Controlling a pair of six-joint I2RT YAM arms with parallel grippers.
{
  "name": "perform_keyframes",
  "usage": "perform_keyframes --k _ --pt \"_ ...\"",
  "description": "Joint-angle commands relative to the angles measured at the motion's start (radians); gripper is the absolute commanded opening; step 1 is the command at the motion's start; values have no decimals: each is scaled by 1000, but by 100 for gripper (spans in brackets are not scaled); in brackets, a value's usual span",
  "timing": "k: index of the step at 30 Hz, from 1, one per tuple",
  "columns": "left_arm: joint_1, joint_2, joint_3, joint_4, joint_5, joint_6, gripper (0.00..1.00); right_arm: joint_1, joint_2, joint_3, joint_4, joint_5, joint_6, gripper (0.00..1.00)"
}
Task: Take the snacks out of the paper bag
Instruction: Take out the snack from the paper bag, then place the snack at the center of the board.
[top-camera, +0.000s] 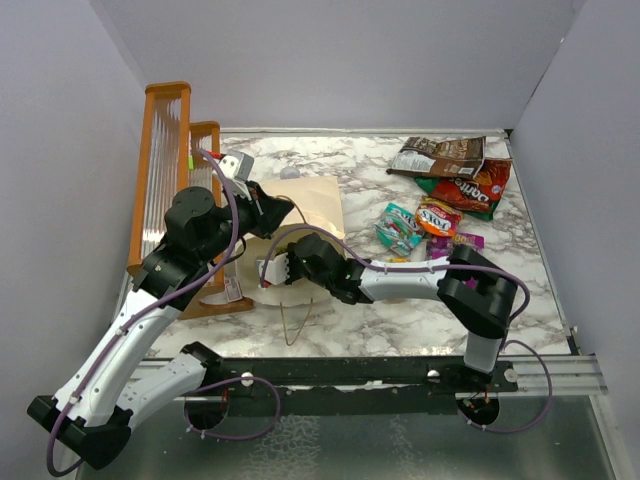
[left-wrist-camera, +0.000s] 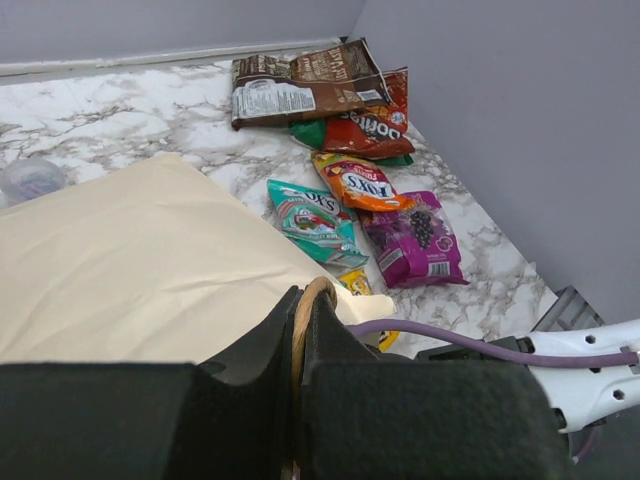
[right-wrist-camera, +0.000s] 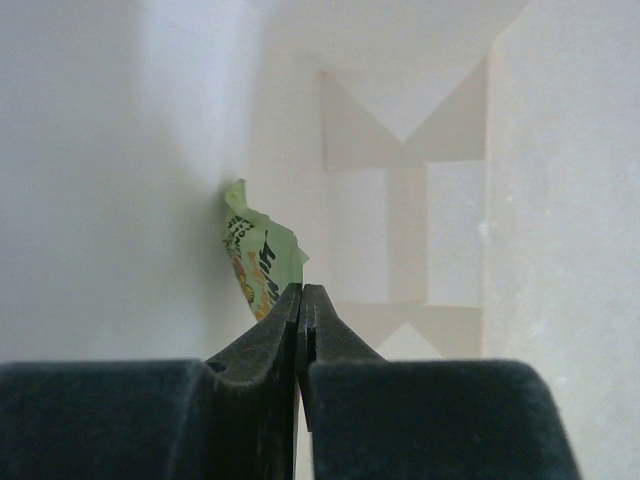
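Observation:
The cream paper bag (top-camera: 318, 203) lies on its side, mouth toward the arms; it also fills the right wrist view. My left gripper (left-wrist-camera: 305, 300) is shut on its tan loop handle (left-wrist-camera: 318, 290). My right gripper (right-wrist-camera: 301, 292) is inside the bag, jaws shut on the corner of a light green packet (right-wrist-camera: 262, 262) against the bag's wall. Out on the table lie a brown chip bag (top-camera: 440, 155), a red chip bag (top-camera: 472, 186), an orange packet (top-camera: 438, 215), a teal-pink packet (top-camera: 398, 228), a purple pouch (left-wrist-camera: 415, 240) and a small yellow candy pack (left-wrist-camera: 355, 283).
An orange-framed wooden rack (top-camera: 165, 170) stands at the left, close to my left arm. A small clear cup (left-wrist-camera: 30, 178) sits behind the bag. The bag's other handle (top-camera: 295, 325) lies loose on the marble near the front. Grey walls close in the sides.

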Motion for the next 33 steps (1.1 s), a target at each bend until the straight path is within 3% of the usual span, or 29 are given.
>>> perform_keyframes --k 1,9,18,21,25,29,33 --pt "-3 3 46 38 -15 13 0 20 -84 -45 -98 -121 145 1" --pt "-3 30 81 4 -51 -18 0 32 -248 -77 -184 -245 245 1" --pt "-3 60 134 -68 -165 -75 0 34 -562 -101 -292 -437 415 1" --pt "-3 63 151 -77 -194 -86 0 34 -674 -73 -340 -429 458 1" --pt "-3 67 163 -78 -218 -92 0 34 -826 -4 -404 -371 492 1" --pt "-2 78 172 -73 -215 -99 0 34 -941 34 -355 -217 530 1" --pt "-2 93 195 -77 -165 -106 0 34 -923 88 -291 200 579 1"
